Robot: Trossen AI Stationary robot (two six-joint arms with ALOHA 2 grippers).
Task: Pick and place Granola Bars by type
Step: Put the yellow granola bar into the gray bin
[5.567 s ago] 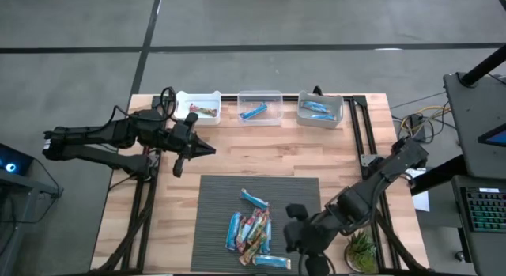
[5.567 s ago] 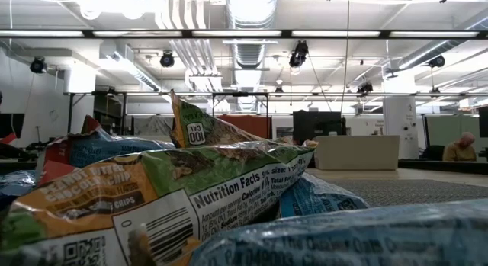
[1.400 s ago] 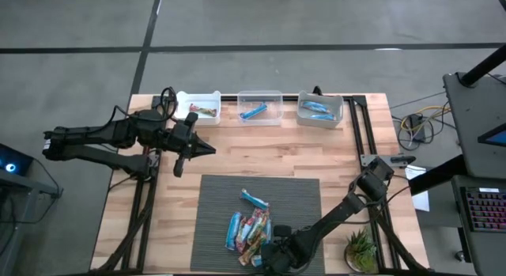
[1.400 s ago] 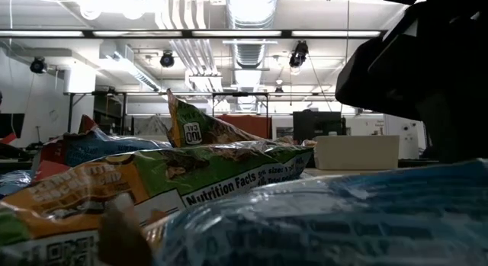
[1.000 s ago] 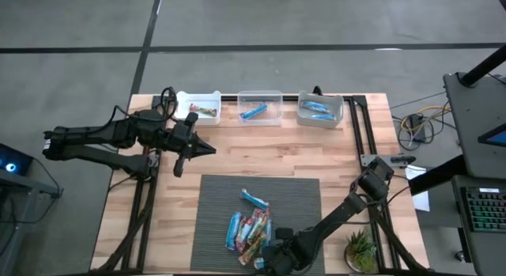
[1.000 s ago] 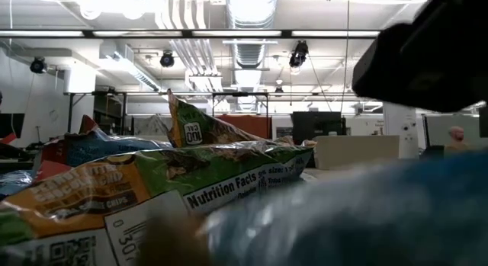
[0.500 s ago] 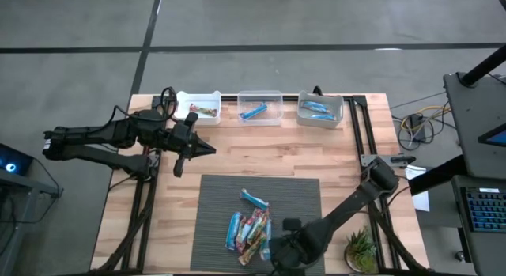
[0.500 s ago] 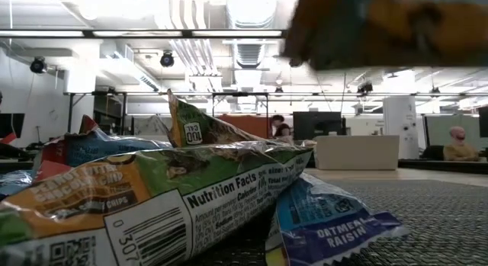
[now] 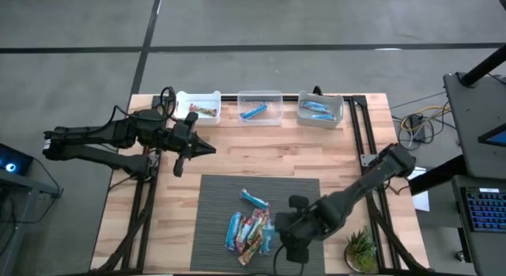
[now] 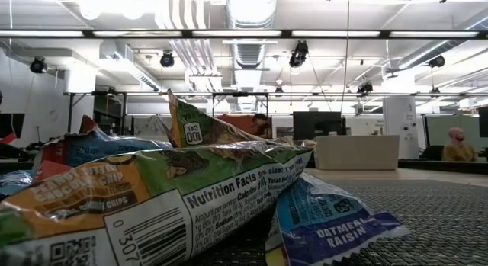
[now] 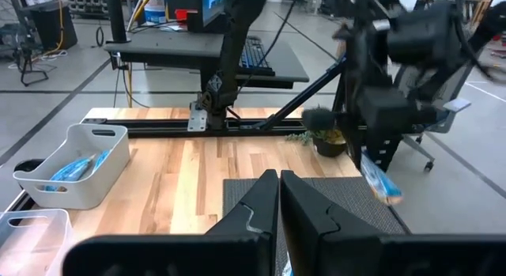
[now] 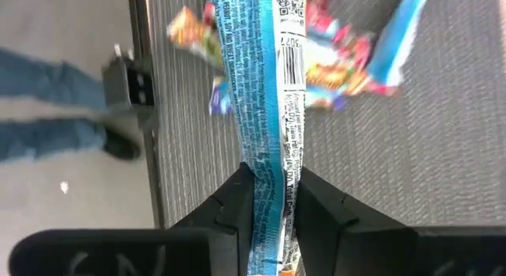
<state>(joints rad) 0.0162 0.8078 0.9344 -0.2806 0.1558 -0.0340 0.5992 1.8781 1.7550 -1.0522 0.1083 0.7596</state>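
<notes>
Right gripper [image 12: 270, 198] over the mat's near edge, jaws clamped on one end of a blue bar [image 12: 269, 86] that hangs free above the pile [image 9: 251, 230]. Left gripper [image 11: 278, 198] waits over the surface near the bins [image 9: 259, 107], jaws together. Risk: an end-only grip may let the bar swing, slip, or snag a bin rim.

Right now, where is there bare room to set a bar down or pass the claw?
Free: the bare wood between the three bins and the grey mat, and the mat's far strip and right side. Crowded: the bar pile at the mat's near edge, where the right claw holds a blue bar.
</notes>
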